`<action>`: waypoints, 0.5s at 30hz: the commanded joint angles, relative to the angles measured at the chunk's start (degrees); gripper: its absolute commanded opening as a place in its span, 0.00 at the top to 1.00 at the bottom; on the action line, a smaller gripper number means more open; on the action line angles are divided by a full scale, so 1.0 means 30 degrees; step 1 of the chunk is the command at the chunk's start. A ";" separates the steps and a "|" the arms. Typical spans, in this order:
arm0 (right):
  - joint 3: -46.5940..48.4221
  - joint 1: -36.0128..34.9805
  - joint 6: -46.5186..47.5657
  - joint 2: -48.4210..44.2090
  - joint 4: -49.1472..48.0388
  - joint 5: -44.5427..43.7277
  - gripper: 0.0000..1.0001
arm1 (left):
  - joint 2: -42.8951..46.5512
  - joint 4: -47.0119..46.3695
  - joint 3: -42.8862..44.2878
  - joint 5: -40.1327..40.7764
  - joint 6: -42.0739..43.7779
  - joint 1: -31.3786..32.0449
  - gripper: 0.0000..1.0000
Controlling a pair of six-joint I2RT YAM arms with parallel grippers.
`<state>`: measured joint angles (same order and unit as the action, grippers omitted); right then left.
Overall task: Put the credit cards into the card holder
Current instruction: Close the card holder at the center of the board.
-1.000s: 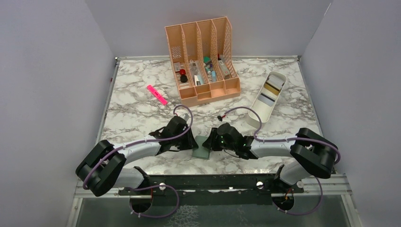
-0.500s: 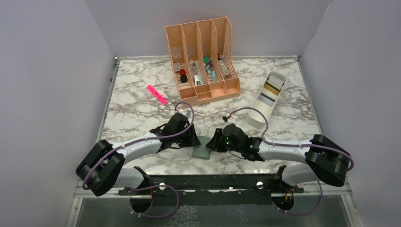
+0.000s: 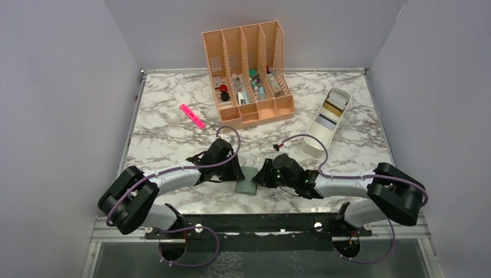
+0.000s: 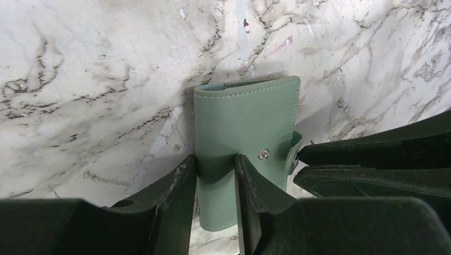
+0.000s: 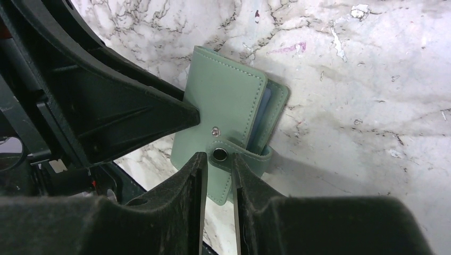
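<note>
Near 6 o'clock, the card holder [image 3: 248,180] is lying folded. The left gripper [image 4: 214,159], jaws slightly apart, is pressing on it. The right gripper [image 5: 216,159] is slightly open at its snap tab [image 5: 236,155]. The credit cards [image 3: 330,108] are waiting in the white tray [image 3: 312,148] at 2 o'clock.

No text, label or number can be read anywhere.

Marble tabletop [image 3: 162,145], plain grey walls [image 3: 58,87]
</note>
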<state>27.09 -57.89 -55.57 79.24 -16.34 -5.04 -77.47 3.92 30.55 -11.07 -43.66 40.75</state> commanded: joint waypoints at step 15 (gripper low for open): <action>0.0079 0.0083 -0.0926 0.1478 -0.1674 0.0118 0.77 | 0.0296 0.0246 -0.0345 0.0350 -0.0313 0.0185 0.68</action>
<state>27.09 -57.74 -57.21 82.30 -18.87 -4.82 -77.41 3.97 30.50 -11.03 -44.10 40.75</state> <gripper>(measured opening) 0.242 0.329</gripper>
